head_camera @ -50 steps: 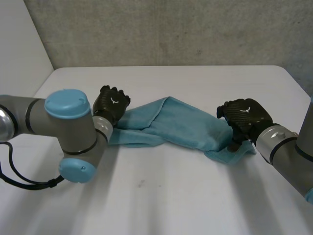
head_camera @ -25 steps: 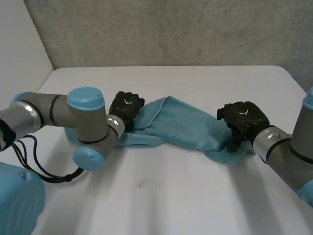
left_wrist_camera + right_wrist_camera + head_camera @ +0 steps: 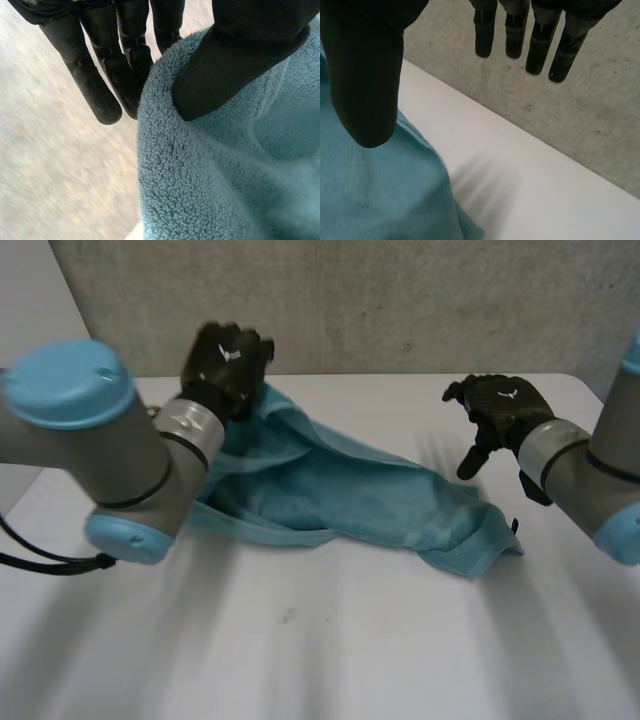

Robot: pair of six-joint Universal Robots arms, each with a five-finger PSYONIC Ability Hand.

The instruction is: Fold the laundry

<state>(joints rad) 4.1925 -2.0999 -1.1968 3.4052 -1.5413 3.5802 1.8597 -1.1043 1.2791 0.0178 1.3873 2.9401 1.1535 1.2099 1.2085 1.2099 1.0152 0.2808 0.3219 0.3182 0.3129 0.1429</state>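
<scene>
Now the left hand (image 3: 228,360) has swung up off the table (image 3: 330,650), carrying one end of the blue towel (image 3: 340,490) with it. Its wrist view shows the thumb (image 3: 240,60) clamping the terry edge against the fingers (image 3: 100,85). The right hand (image 3: 497,405), which half a second ago pressed the other end down, has let go and risen, fingers straight and spread with nothing in them. The towel hangs from the left hand and trails down to the table, its free end lying below the right hand. With that end unpinned, I judge the lift may drag the cloth rather than fold it. The left arm (image 3: 90,440) covers the towel's edge under its own hand, and a grey wall (image 3: 400,300) rises beyond both hands.
</scene>
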